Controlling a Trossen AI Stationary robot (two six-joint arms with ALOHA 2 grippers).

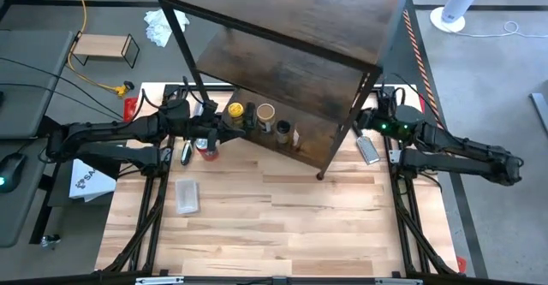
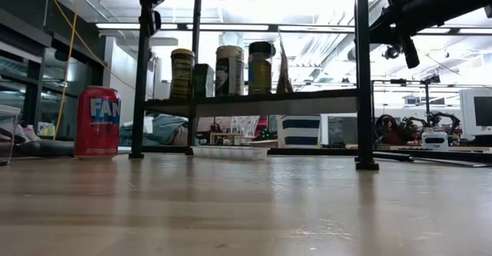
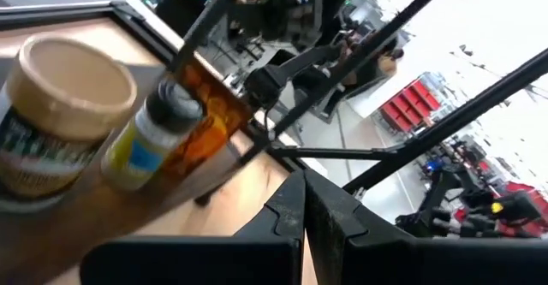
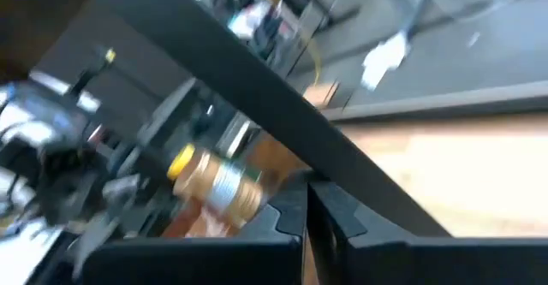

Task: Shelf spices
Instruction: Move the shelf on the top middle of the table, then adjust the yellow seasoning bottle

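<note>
1. The left gripper (image 1: 205, 129), its fingers (image 3: 291, 210) pressed together on nothing, sits just beside the shelf (image 1: 282, 71), at the left end of its lowest board. The likeliest slip, I judge, is a careless pull-back clipping the red can (image 1: 206, 149) right beneath it.
2. Just beyond its fingertips stand the spices (image 1: 264, 120) in a row on that board: yellow-lidded jar (image 1: 235, 113) nearest, then a dark container, then the tan-lidded jar (image 3: 64, 122). A sideways swing could topple them.
3. Farthest off, the right gripper (image 1: 373, 120) hovers at the shelf's far post, fingers together; a bump there might shift the frame.
</note>
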